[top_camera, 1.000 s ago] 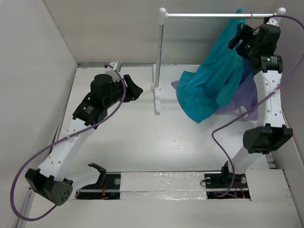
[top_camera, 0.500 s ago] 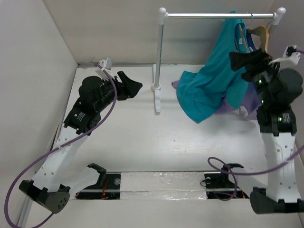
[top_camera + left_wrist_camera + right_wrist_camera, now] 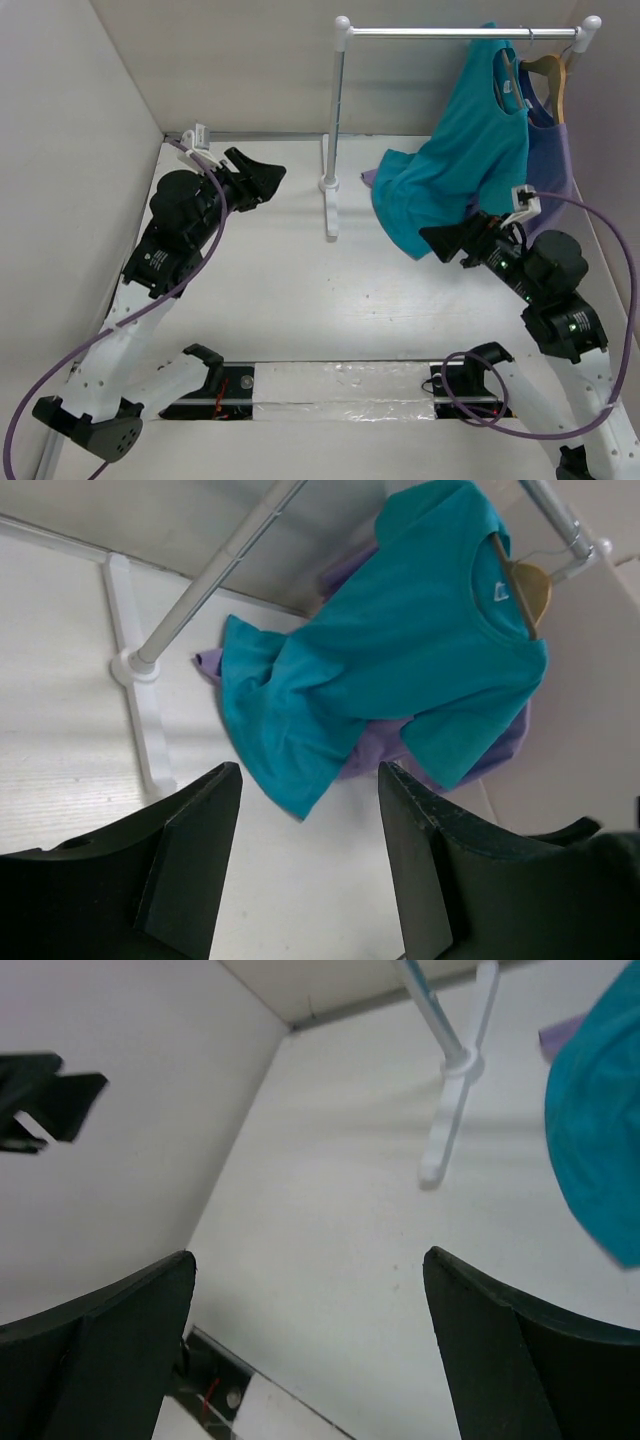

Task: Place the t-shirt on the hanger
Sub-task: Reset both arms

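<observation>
The teal t-shirt hangs from the right end of the white rail, its lower part draped down to the table. It also shows in the left wrist view and at the right edge of the right wrist view. Only a thin dark hook of the hanger shows at the rail; part of its wooden bar shows at the shirt's neck. My left gripper is open and empty at the far left, pointing at the shirt. My right gripper is open and empty, in front of the shirt's lower part.
A lilac-purple t-shirt hangs behind the teal one on a light wooden hanger. The white rail stand has its post and foot at table centre-back. White walls enclose the table.
My right gripper has come down from the rail and away from the shirt towards the front, still well above the table. The left arm has drawn back a little to the left. The shirt stays hanging.
</observation>
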Controlling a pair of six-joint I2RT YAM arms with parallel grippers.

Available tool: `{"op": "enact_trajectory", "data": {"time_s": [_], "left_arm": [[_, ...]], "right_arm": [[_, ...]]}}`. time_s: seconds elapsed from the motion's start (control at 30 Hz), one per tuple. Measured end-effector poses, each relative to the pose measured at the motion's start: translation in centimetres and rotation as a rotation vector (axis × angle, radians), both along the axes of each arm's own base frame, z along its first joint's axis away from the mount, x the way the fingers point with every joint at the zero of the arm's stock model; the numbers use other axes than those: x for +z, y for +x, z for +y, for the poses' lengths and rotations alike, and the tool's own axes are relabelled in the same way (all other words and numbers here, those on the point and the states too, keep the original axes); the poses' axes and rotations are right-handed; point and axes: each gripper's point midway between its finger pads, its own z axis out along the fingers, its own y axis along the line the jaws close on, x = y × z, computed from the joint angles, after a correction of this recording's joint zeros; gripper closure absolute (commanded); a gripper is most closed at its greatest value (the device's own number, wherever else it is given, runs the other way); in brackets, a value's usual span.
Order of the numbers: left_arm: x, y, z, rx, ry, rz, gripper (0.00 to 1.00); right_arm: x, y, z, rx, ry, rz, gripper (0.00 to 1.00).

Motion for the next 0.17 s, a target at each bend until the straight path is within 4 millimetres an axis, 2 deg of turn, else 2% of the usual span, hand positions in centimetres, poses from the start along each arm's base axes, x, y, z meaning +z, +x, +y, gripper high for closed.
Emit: {"op": "enact_trajectory", "data": {"time_s": [0.1, 0.17], "left_arm": [[-0.4, 0.1, -0.2, 0.005, -0.046, 0.023, 0.47], [-1.3, 0.2, -0.3, 0.01, -0.066, 0.053, 0.45]], "right_arm": [[-2.6, -0.9, 0.2, 0.023, -0.032, 0.064, 0.0], [-3.1, -1.3, 0.7, 0.049, -0.048, 0.078, 0.0]]}}
